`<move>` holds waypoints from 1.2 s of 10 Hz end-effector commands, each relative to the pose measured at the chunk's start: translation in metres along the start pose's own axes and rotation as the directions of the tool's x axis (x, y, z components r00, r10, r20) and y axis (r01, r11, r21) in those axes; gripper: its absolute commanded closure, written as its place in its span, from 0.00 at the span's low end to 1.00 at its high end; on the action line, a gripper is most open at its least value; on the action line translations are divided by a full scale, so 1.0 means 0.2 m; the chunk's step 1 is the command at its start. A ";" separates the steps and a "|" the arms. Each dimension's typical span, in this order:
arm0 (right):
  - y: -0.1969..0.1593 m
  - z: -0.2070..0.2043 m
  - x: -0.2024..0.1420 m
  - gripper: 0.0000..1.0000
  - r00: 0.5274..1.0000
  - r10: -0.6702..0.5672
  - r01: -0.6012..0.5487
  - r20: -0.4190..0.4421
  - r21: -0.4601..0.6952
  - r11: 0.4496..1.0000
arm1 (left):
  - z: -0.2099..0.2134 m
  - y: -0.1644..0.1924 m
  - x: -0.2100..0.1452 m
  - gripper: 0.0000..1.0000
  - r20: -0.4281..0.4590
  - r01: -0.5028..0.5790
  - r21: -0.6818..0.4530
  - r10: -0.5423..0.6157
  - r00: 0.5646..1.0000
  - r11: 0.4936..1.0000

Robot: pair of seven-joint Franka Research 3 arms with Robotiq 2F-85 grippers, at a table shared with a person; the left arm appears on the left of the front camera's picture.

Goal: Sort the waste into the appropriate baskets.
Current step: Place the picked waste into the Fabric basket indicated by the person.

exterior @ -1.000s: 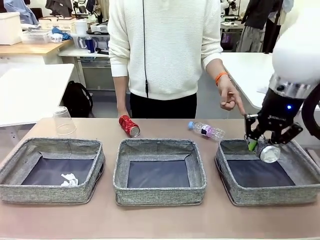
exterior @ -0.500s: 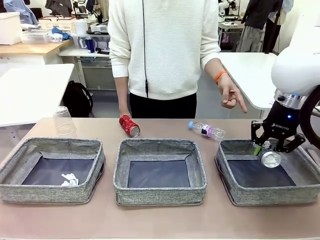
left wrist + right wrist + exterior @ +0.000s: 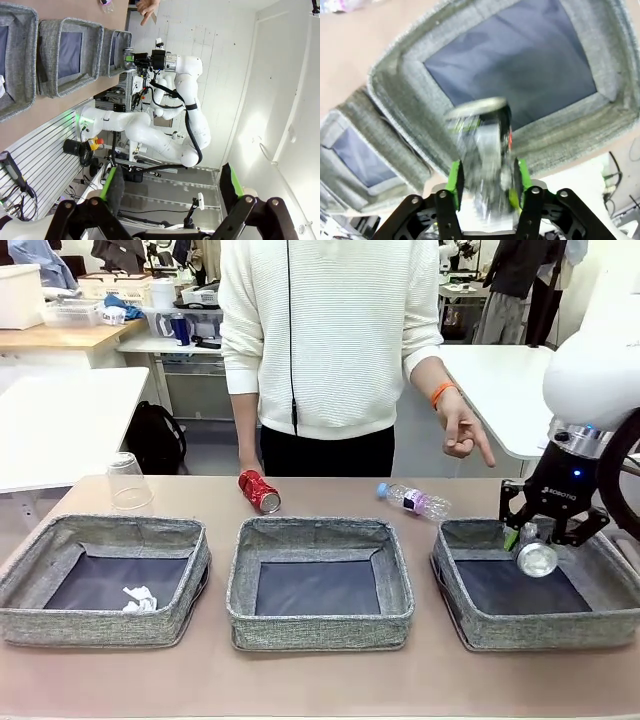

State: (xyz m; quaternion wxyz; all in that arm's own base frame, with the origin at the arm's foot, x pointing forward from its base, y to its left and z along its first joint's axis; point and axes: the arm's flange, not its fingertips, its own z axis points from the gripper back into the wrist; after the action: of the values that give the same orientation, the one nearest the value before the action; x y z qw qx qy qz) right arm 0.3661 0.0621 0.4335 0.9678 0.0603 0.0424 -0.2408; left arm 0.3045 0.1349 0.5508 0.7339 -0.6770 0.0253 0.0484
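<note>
My right gripper (image 3: 537, 540) hangs over the right basket (image 3: 470, 540), opening around a dark can (image 3: 537, 559) whose silver end faces the camera. In the right wrist view the can (image 3: 485, 145) looks blurred between the green pads (image 3: 455, 182), above the basket's dark bottom (image 3: 510, 65). A red can (image 3: 258, 491) and a small clear bottle (image 3: 414, 501) lie on the table behind the middle basket (image 3: 318, 532). A clear cup (image 3: 128, 483) stands upside down behind the left basket (image 3: 100, 530), which holds a white paper wad (image 3: 138, 599). My left gripper (image 3: 170, 182) is open, holds nothing and points away from the table.
A person stands at the far side of the table; one hand (image 3: 465, 435) points down toward the right basket. The three baskets sit in a row along the near half of the table, with bare tabletop in front of them and behind them.
My right gripper has carried the dark can a little right and lower over the right basket. The person's pointing hand has drawn back slightly. Everything else is still.
</note>
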 end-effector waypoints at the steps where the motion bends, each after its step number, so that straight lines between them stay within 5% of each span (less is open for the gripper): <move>1: 0.02 0.01 0.00 0.00 1.000 -0.010 0.010 0.006 0.040 0.999 | 0.00 -0.01 -0.01 0.00 -0.008 0.014 -0.016 -0.014 1.000 1.000; 6: 0.02 0.02 0.00 0.00 1.000 0.007 -0.007 0.008 0.091 0.996 | 0.00 -0.01 -0.01 0.00 -0.008 0.014 -0.016 -0.014 1.000 1.000; 8: 0.03 0.07 -0.04 0.00 0.995 0.102 -0.099 0.000 0.239 0.966 | 0.00 -0.01 -0.01 0.00 -0.008 0.014 -0.016 -0.014 1.000 1.000; 9: 0.04 0.13 -0.07 0.00 0.983 0.183 -0.158 -0.028 0.381 0.911 | 0.00 -0.01 -0.01 0.00 -0.008 0.014 -0.016 -0.014 1.000 1.000; 12: -0.01 0.27 -0.12 0.00 0.897 0.436 -0.189 -0.075 0.826 0.531 | 0.00 -0.01 -0.01 0.00 -0.008 0.014 -0.016 -0.014 1.000 1.000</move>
State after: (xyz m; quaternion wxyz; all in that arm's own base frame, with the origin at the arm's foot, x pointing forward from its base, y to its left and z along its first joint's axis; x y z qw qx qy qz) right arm 0.3508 0.0748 0.5016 0.9113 0.3930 0.0029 -0.1224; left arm 0.3044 0.1349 0.5508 0.7340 -0.6770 0.0252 0.0484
